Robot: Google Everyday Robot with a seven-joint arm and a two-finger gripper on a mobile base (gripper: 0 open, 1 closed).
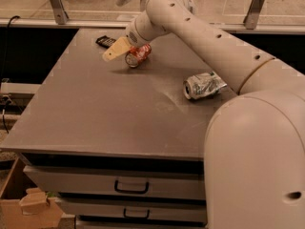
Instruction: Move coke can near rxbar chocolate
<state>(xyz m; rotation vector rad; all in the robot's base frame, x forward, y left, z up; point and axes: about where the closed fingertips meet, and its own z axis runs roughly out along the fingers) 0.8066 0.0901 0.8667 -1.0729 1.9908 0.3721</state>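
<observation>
Hovering at far side of table [95,113], gripper [114,51]; open or closed, cannot tell. Coke can [138,55] lies on its side just right of it. Rxbar chocolate [106,41] just behind-left. Crushed silver can [204,85] well right, nearer.

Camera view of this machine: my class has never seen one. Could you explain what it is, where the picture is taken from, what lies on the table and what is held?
The big white shape is a robot's arm. The one camera, whose mounting is not on record, looks past it onto a grey table with drawers. At the arm's end is the gripper, reaching to the table's far side. A red coke can lies on its side right beside it; it is not gripped. Just beyond lies the dark rxbar chocolate. A crushed silver can lies nearer, on the picture's right.
</observation>
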